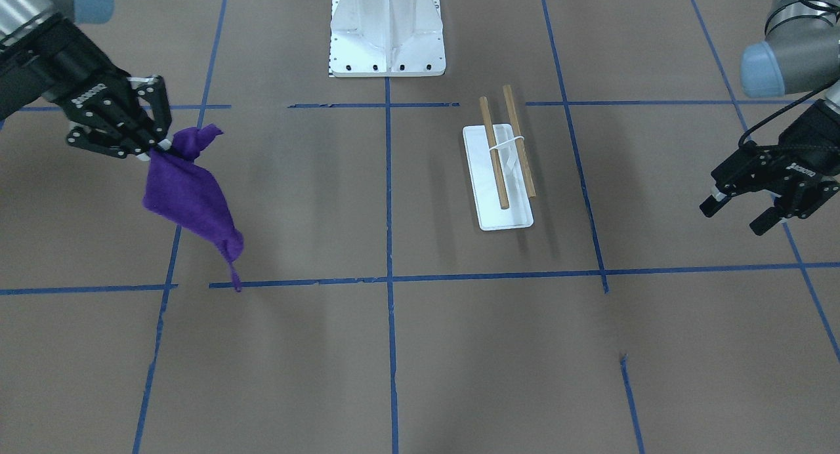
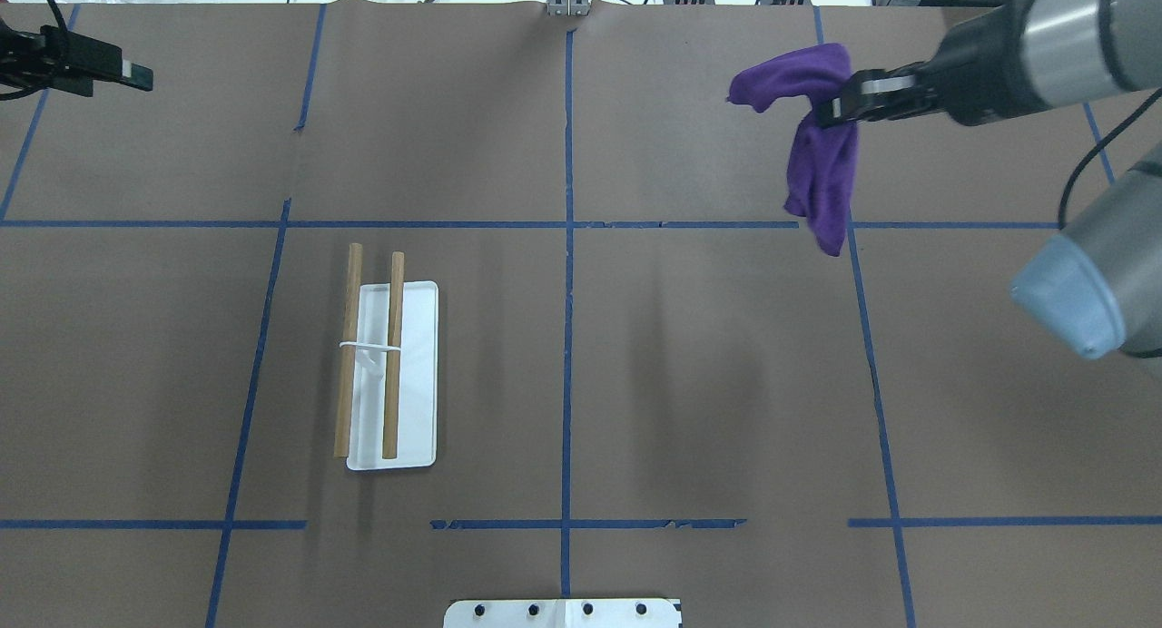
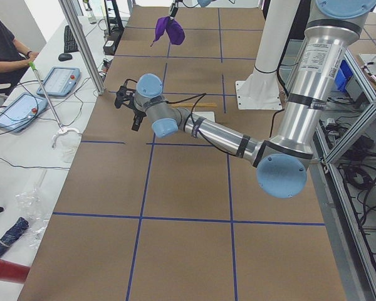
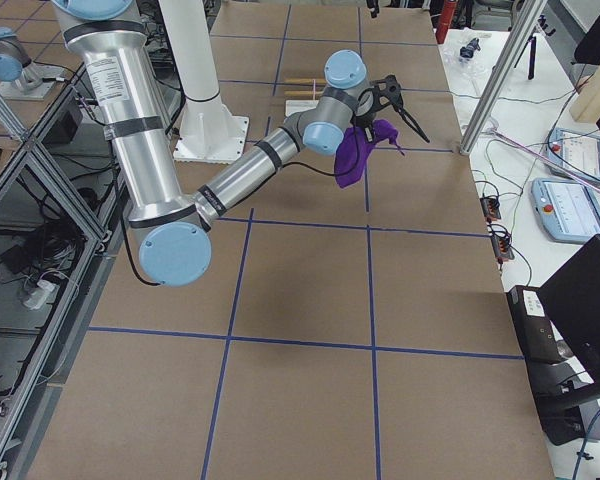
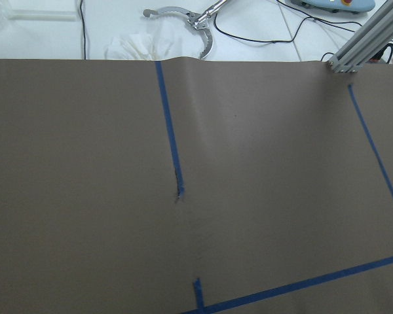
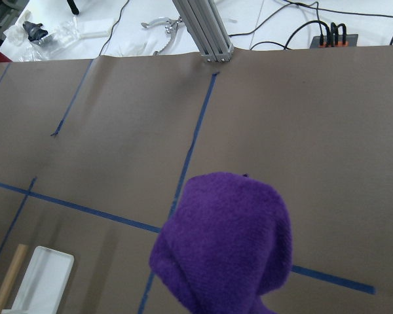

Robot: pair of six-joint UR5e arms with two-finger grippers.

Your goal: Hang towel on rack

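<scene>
Towel: the towel (image 2: 822, 174) hangs in the air from the right fingers (image 1: 159, 145), bunched at the top and trailing down to a narrow tail. It is well apart from the rack (image 2: 413, 401), on the robot's right of it and farther from the robot's base.
Right fingers: closed on a gathered corner of the towel, raised above the worktop (image 2: 635, 383).
Left fingers: the left fingers (image 2: 136, 74) are spread apart with nothing between them. They sit on the robot's left of the rack and beyond it, well apart.
Key relation: from the loaded fingers the rack lies across the centre tape line (image 2: 567, 338), toward the robot's left and nearer the base. The carry would have to run sideways and inward.
Long axes: the dowels (image 2: 393, 356) run roughly toward and away from the robot, side by side. The towel's length hangs downward, so my reading is that it should cross the dowels rather than run along them.
Nearer arm: the left fingers look somewhat nearer the rack, but the right ones have the cloth.
Hard to make out: the exact pinch point is buried in folds. The right wrist view has purple cloth at its lower middle and shows only a corner of the rack. The left wrist view shows no rack at all. How high the dowels stand above the rack's base cannot be judged from the steep views. The towel's tail seems clear of the worktop, though not certainly.
</scene>
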